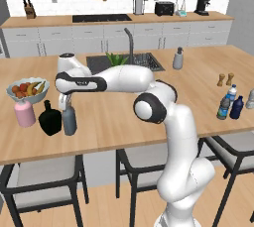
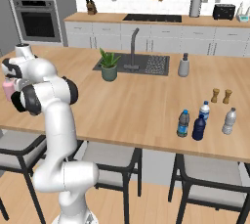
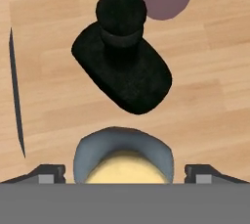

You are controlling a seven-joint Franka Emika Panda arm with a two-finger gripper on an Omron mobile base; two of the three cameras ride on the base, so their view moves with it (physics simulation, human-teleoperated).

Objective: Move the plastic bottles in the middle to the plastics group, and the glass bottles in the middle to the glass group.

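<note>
At the counter's left end: gripper (image 1: 66, 106) standing wide open, holding nothing.
Grey-blue glass bottle (image 1: 69, 120) standing upright directly beneath, beside black bottle (image 1: 50, 118).

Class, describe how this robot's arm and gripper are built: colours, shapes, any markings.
The arm is glossy white with rounded, tube-like segments and dark grey to black joint caps and bands. The gripper has a white hand and two small dark fingertips. No cables are visible.

No legible text or signs anywhere.
</note>
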